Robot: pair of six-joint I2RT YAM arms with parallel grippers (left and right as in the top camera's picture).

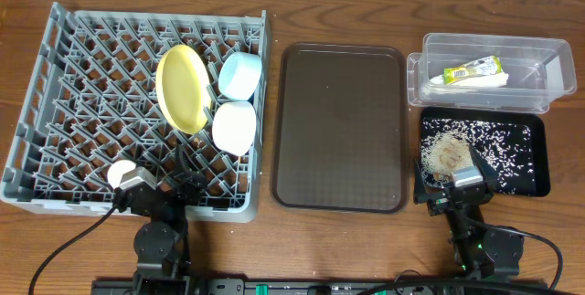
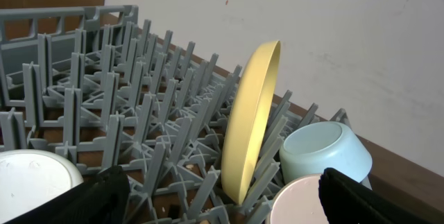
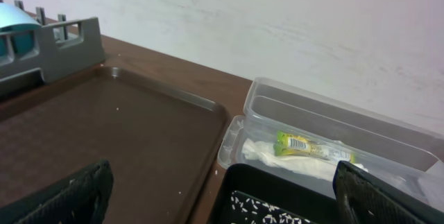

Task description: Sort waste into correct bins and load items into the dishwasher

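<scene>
Left jaws wide, right jaws wide — both empty, yellow plate [image 1: 184, 89] upright

light: bright, even | shadows: soft | glare: mild on clear tub [image 1: 489, 67] | focus: overhead sharp, wrist foregrounds soft

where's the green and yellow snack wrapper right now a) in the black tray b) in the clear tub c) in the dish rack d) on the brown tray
b: the snack wrapper lies inside the clear tub, together with the white napkin.
</scene>
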